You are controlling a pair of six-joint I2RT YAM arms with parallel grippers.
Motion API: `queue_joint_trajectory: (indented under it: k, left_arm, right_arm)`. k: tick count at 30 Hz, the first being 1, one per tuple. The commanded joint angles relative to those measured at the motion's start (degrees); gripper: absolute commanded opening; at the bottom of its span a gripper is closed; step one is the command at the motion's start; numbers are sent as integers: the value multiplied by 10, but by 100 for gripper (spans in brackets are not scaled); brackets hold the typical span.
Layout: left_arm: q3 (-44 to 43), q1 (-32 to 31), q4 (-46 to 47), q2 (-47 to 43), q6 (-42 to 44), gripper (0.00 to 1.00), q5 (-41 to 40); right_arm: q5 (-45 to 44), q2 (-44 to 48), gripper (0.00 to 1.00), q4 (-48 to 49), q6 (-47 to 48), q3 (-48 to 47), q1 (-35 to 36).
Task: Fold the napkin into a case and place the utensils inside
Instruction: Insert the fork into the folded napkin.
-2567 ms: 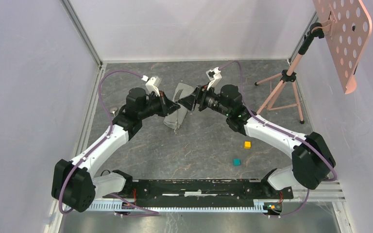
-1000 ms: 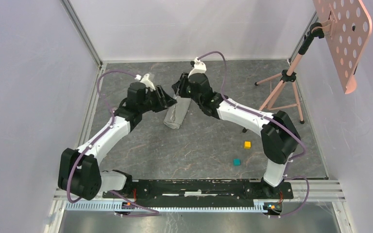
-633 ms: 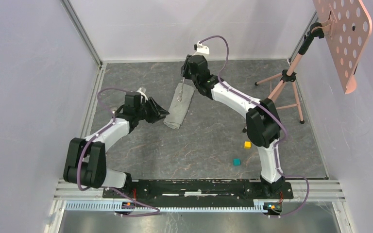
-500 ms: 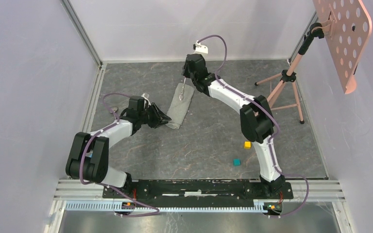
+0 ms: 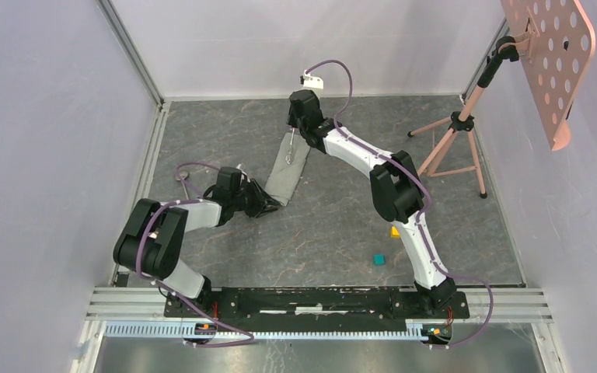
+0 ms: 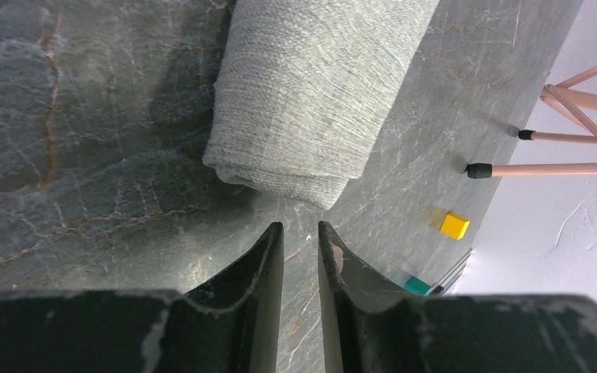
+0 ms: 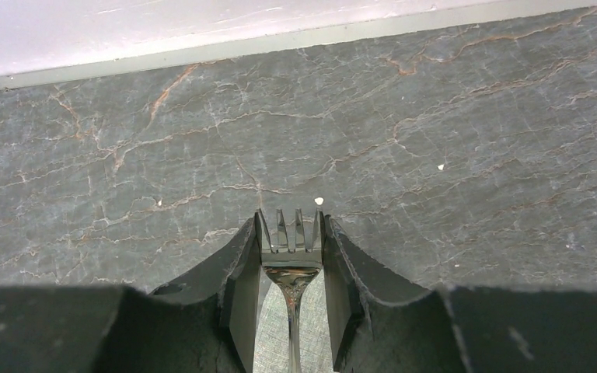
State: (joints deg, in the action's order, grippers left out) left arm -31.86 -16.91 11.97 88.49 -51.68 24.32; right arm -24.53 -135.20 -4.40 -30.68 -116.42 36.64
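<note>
The right gripper [image 7: 289,233] clamps the fork [image 7: 289,250] by its head (tines outward) over the far end of the napkin [image 6: 311,93]. Just off its near end, the left gripper [image 6: 301,237] stands barely parted, empty.

This is a robotics lab test cell. A dark grey marble-patterned table [image 5: 319,233] is boxed in by plain pale lilac panel walls [image 5: 47,116] that meet at bare aluminium corner posts [image 5: 128,50], and a black-and-silver metal rail [image 5: 311,299] along the table's near edge carries two white-and-black jointed robot arms [image 5: 357,151]. By the table's right edge stands a pink metal tripod stand [image 5: 460,123] holding a pink board punched with round holes [image 5: 548,54], while a small yellow cube [image 6: 455,225] and a small teal cube [image 5: 378,259] lie on the table towards its near right corner.
</note>
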Motion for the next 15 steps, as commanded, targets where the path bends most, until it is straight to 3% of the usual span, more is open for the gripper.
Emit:
queue_joint_trajectory:
  k: [1,15]
  left_arm:
    - [6,-3,57,18,-32,29,-7]
    - [29,-12,127,66,-61,28,-33]
  right_arm:
    - [-1,10,21,9,-19,4,5]
    - [-3,41,24,-45,-59,30,24]
